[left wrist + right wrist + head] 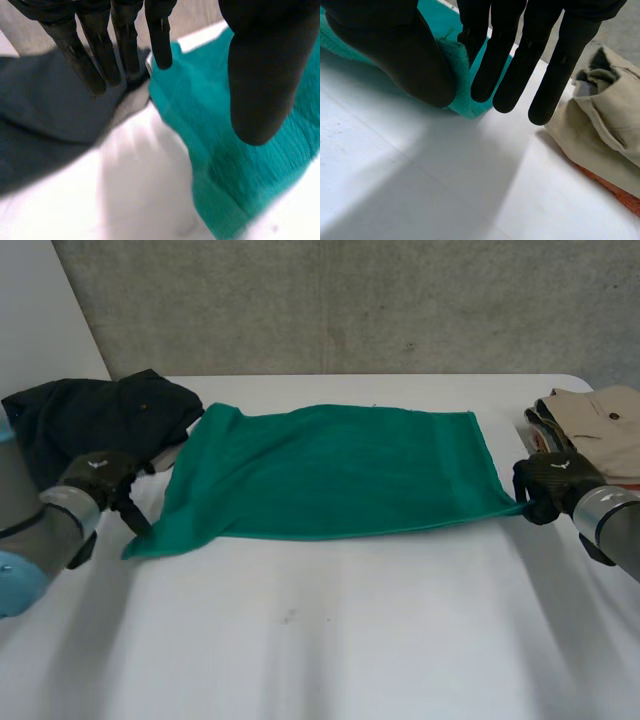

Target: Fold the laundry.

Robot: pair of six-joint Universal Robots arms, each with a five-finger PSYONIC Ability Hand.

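Green towel: my right hand is pinching its near right corner between thumb and finger; my left hand is hanging beside the near left corner, fingers straight. It is spread on the table with that right corner lifted.

Laboratory-style robot test bench: a plain white table is standing before a bare concrete wall; the left arm and right arm are reaching in; a green towel is lying between a dark garment heap and a beige heap.
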